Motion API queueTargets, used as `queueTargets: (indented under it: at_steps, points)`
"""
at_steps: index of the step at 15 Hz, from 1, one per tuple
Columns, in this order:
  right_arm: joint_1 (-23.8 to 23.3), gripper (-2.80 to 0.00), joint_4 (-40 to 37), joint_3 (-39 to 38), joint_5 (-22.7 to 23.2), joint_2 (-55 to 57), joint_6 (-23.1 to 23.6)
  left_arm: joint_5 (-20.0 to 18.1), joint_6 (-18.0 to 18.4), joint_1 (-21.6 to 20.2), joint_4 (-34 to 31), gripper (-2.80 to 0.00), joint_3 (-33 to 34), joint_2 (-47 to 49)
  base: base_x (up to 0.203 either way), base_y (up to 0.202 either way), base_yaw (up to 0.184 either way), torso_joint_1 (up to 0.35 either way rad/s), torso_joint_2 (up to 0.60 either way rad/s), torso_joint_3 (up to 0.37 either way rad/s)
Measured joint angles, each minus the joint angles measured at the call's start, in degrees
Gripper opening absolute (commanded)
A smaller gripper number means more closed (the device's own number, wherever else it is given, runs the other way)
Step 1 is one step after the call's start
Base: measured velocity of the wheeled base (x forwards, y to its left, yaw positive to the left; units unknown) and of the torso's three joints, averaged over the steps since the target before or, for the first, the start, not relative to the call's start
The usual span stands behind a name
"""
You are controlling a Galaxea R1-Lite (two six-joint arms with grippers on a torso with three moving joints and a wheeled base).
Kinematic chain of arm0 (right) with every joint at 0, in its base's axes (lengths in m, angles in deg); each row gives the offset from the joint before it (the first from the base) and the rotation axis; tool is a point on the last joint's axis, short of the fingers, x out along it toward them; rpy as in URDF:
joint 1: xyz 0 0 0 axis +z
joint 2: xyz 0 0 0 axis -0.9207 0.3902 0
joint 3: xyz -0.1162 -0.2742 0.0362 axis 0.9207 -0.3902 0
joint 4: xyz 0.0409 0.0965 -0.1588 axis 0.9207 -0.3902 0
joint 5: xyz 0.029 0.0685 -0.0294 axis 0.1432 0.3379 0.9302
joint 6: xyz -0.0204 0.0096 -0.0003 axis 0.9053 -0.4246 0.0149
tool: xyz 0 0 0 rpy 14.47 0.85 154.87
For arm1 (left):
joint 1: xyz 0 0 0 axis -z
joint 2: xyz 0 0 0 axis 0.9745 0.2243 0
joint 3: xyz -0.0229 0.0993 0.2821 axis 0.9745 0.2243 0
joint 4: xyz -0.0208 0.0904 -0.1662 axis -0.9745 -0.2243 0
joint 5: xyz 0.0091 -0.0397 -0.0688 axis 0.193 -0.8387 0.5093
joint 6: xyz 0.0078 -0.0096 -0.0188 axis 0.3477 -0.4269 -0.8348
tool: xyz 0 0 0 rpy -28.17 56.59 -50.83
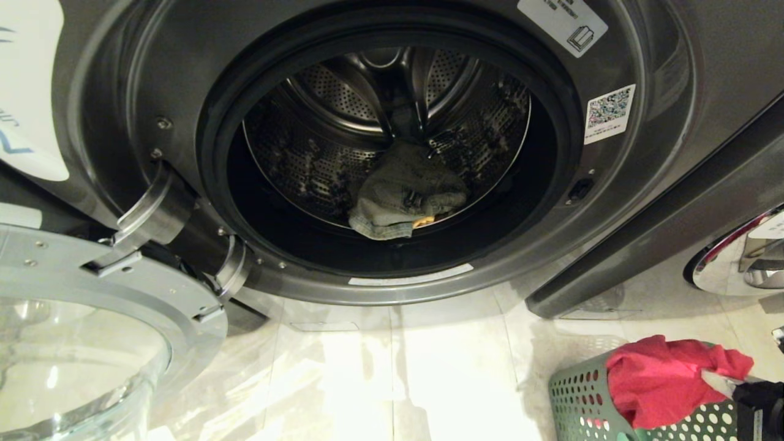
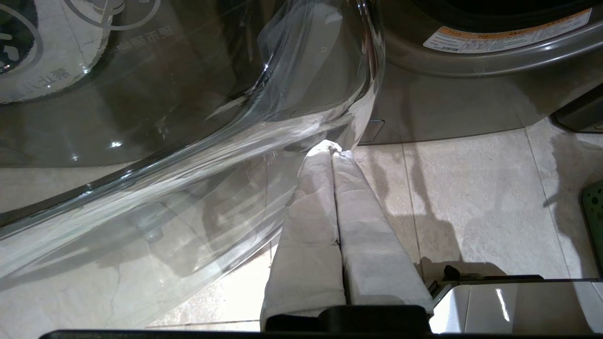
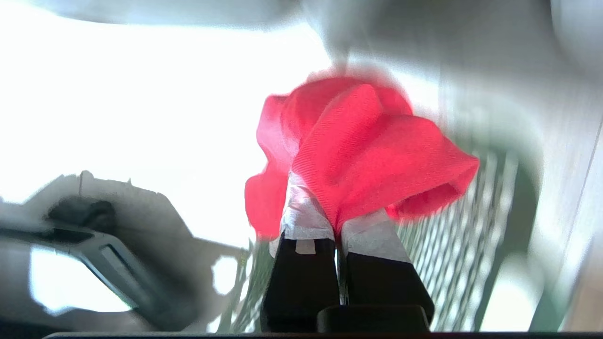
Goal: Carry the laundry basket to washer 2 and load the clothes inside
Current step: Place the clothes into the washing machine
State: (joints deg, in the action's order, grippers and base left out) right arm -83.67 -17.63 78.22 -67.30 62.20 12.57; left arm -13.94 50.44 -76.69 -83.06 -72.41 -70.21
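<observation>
While our right claw (image 3: 337, 221) pinches the red garment (image 1: 664, 380) above the green laundry basket (image 1: 582, 398), right of washer 2's open drum (image 1: 386, 135), our left claw (image 2: 335, 150) sits shut and empty beside the glass door (image 1: 73, 343). A thin pinch could drop the cloth on the floor.

Black gripper (image 3: 337, 221), white-wrapped fingers (image 2: 325, 188)

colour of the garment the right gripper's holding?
Red, pinched in the right gripper. Shows best in the right wrist view.
</observation>
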Motion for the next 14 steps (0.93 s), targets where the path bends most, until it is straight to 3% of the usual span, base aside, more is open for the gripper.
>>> queueTargets:
  at_steps: [2, 4, 9, 12, 14]
  points:
    - [9.07, -2.8, 0.05, 1.59, -0.44, -5.79, 6.56, 0.0, 0.0, 0.0, 0.0, -2.8, 0.0, 0.0, 0.0, 0.0, 0.0, 0.0, 0.0, 0.0]
    - [17.02, -2.8, 0.0, 5.99, -2.44, -8.84, 9.96, 0.0, 0.0, 0.0, 0.0, -2.8, 0.0, 0.0, 0.0, 0.0, 0.0, 0.0, 0.0, 0.0]
    - [36.31, -2.8, 2.11, 16.62, -10.9, -6.79, 9.64, 0.01, 0.0, 0.0, -0.02, -2.8, 0.0, 0.0, 0.0, 0.0, 0.0, 0.0, 0.0, 0.0]
    - [49.03, -2.8, 11.54, 23.83, -19.89, 3.07, 8.55, 0.02, 0.0, 0.0, -0.02, -2.8, 0.0, 0.0, 0.0, 0.0, 0.0, 0.0, 0.0, 0.0]
    - [54.99, -2.8, 17.05, 30.91, -24.59, 10.85, 8.33, 0.02, 0.0, 0.0, -0.01, -2.8, 0.0, 0.0, 0.0, 0.0, 0.0, 0.0, 0.0, 0.0]
